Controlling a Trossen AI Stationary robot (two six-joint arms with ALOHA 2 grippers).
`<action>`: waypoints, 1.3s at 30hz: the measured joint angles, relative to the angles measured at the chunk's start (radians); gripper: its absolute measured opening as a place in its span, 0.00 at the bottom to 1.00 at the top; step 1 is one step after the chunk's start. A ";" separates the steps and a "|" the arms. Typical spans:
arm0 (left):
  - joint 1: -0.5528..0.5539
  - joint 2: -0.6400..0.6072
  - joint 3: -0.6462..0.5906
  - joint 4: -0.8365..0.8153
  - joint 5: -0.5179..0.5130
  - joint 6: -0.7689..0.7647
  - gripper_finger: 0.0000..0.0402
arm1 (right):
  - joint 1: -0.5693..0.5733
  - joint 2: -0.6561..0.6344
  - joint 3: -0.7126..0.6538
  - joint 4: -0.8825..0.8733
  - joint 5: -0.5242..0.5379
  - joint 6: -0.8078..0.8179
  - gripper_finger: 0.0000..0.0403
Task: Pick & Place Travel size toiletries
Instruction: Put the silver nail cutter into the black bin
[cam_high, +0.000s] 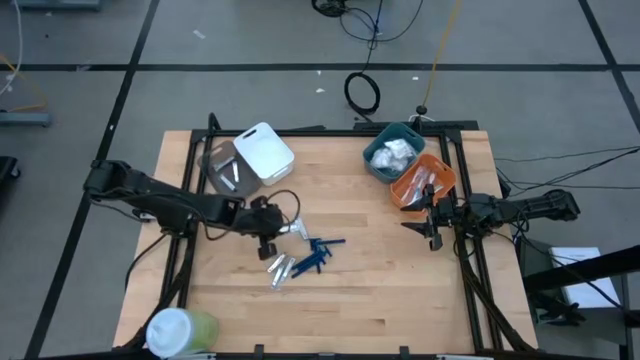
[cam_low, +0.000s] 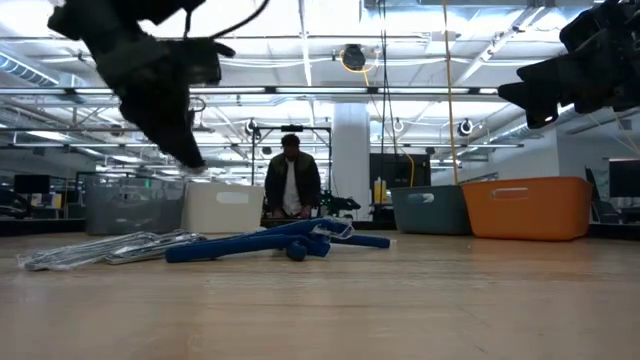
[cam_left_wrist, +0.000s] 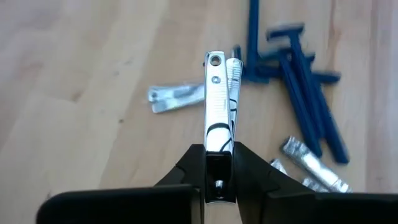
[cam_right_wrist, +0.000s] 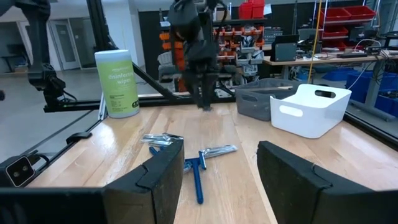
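My left gripper (cam_left_wrist: 217, 155) hangs over the middle of the table, shut on a silver nail clipper (cam_left_wrist: 215, 106), and slants downward. Below it on the wood lie several dark blue razors (cam_high: 318, 252), crossing one another, and a few silver clippers (cam_high: 278, 268). One more silver clipper (cam_left_wrist: 177, 96) lies flat beside the razors. My right gripper (cam_right_wrist: 217, 168) waits open and level at the table's right edge, beside the orange bin (cam_high: 425, 180), with nothing between its fingers. My left gripper pinches the silver clipper between its two fingers at one end (cam_left_wrist: 217, 146). The fingers lie along the clipper, which sticks straight out ahead of them. It comes from above at a slant. The clipper is lifted clear of the table.
At the back left a white bin (cam_high: 264, 152) stands next to a grey bin (cam_high: 222, 165). A teal bin (cam_high: 392, 150) is at the back right. A green wipes canister (cam_high: 180, 330) stands at the near left corner. A person (cam_low: 292, 180) is beyond the table.
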 joint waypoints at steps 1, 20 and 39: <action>0.001 -0.019 0.000 -0.010 -0.014 -0.036 0.09 | 0.000 0.000 0.000 0.000 0.000 0.000 0.48; 0.065 -0.272 0.002 -0.322 -0.470 -0.600 0.09 | 0.000 0.000 0.000 0.000 0.000 0.000 0.48; 0.187 -0.354 -0.008 -0.778 -0.656 -0.965 0.12 | 0.000 0.000 0.000 0.001 0.000 0.000 0.48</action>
